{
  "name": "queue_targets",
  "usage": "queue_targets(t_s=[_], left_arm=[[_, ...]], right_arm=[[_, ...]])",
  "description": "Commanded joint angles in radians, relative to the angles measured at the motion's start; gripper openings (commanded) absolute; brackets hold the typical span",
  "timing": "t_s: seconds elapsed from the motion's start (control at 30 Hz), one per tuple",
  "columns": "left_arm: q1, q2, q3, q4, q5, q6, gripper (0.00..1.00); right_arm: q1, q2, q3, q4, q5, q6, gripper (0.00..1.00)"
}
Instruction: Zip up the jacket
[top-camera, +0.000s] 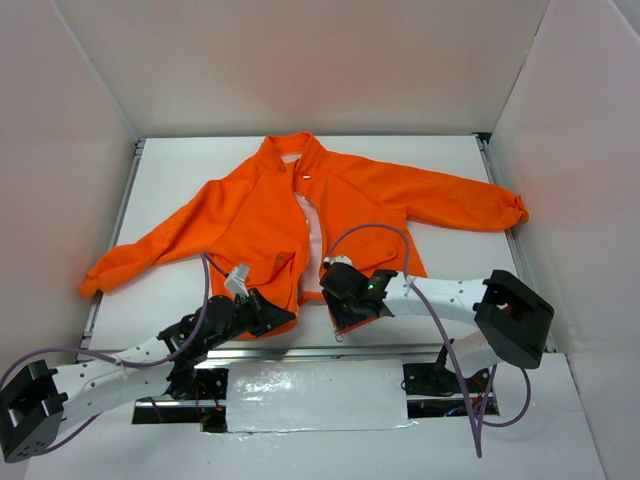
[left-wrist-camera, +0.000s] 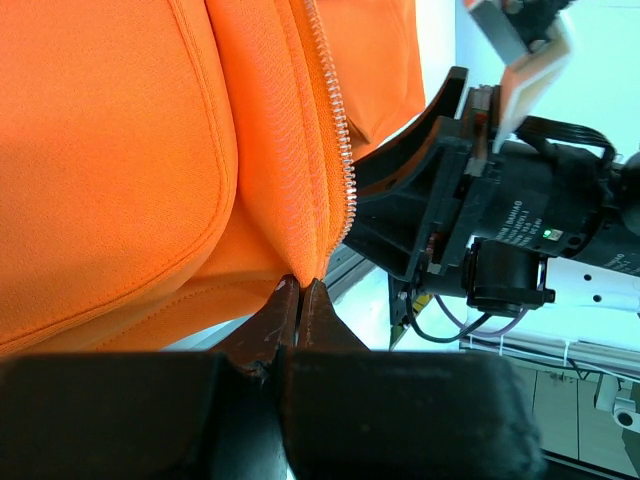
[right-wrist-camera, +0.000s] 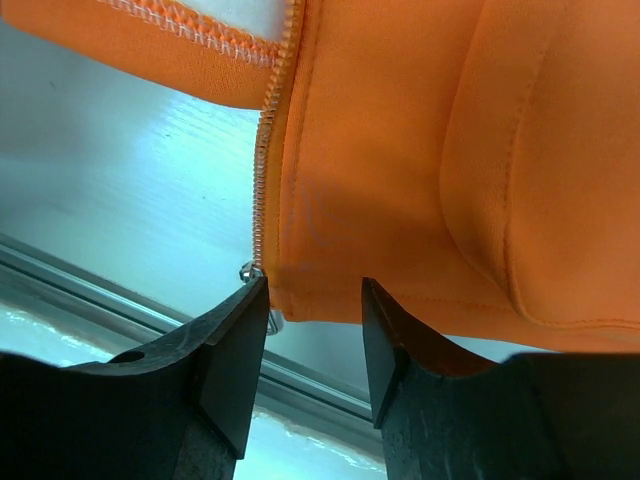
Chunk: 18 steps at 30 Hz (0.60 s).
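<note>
Item: small bright orange fabric jacket (top-camera: 262, 215), unzipped. Left gripper (left-wrist-camera: 298, 292) is clamped on 1 hem corner; right gripper (right-wrist-camera: 315, 300) is spread around the other. Risk: fabric pinched, pale zipper (right-wrist-camera: 262, 190) missed.

From overhead I couldn't see the jacket's (top-camera: 260, 215) bottom hem on either side of the zipper (top-camera: 312, 225). The left gripper (top-camera: 268, 315) and right gripper (top-camera: 345, 300) covered it, and their fingertips were lost against the fabric. On the left wrist camera the jacket ran off the top and left edges. On the right wrist camera it ran off the top and right. A small metal piece (right-wrist-camera: 248, 270) at the zipper's foot sat half behind one finger (right-wrist-camera: 235, 340); I couldn't tell slider from pin.
</note>
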Motion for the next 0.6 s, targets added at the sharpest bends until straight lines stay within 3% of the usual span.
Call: queue_targets(t_s=[0.0,0.17,0.33,0.43,0.5,0.57], left_arm=[[-0.004,-0.014,0.044,0.024,0.016,0.025,0.00],[-0.004,-0.030,0.044,0.010,0.013,0.028,0.00],[-0.006,-0.059,0.049,-0.029,0.003,0.034,0.00],[-0.004,-0.077,0.052,-0.056,-0.006,0.039,0.00],[-0.004,-0.079,0.056,-0.066,-0.010,0.042,0.00],[-0.006,-0.077,0.058,-0.071,-0.012,0.043,0.00]], right_arm=[[0.018,0.063,0.064,-0.025,0.005,-0.002,0.50],[0.053,0.162,0.110,-0.065,0.032,0.011,0.50],[0.072,0.210,0.132,-0.064,0.035,0.025,0.34],[0.073,0.219,0.123,-0.041,0.017,0.029,0.20],[0.073,0.222,0.117,-0.025,0.005,0.031,0.06],[0.072,0.226,0.106,-0.005,-0.012,0.035,0.00]])
